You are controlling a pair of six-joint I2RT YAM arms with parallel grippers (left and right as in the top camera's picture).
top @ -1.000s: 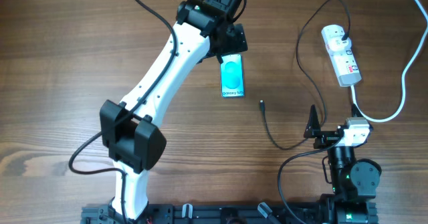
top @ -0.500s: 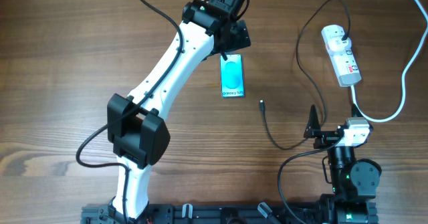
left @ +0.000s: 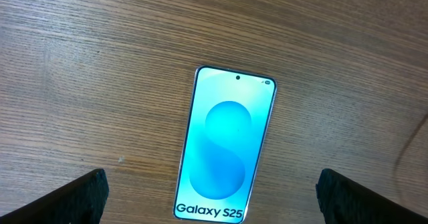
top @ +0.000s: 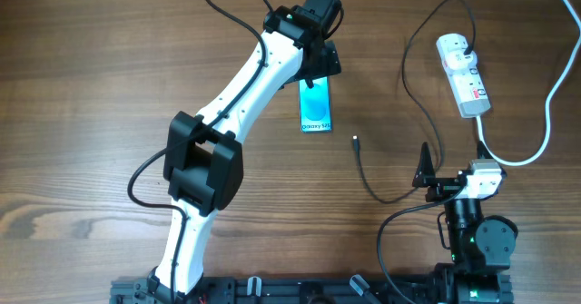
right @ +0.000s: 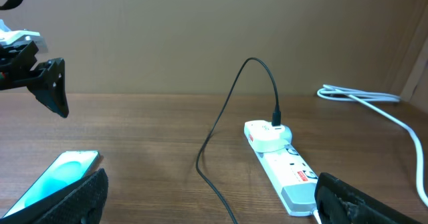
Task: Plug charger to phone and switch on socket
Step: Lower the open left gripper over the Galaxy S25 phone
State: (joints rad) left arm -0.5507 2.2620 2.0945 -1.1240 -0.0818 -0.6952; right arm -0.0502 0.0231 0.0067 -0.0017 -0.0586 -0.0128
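The phone (top: 316, 107) lies flat on the wooden table, cyan screen up, with its "Galaxy S25" strip at the near end. My left gripper (top: 320, 66) hovers over its far end, open. In the left wrist view the phone (left: 227, 144) lies between the spread fingers (left: 210, 178), untouched. The charger's black connector tip (top: 355, 142) lies free to the right of the phone. Its thin cable (top: 407, 63) loops back to the white plug in the socket (top: 464, 77). My right gripper (top: 425, 170) is open and empty at the near right, and its view (right: 210, 184) shows the socket (right: 286, 162).
The socket's thick white cord (top: 547, 127) curves off the right edge. My left arm (top: 245, 95) stretches diagonally over the table's middle left. The right wrist view shows the phone (right: 57, 177), the charger cable (right: 224, 114) and the left gripper (right: 47, 83).
The left arm's elbow has swung to the right and its gripper has shifted slightly right over the phone's far end. The phone, charger, socket and right arm have not moved.
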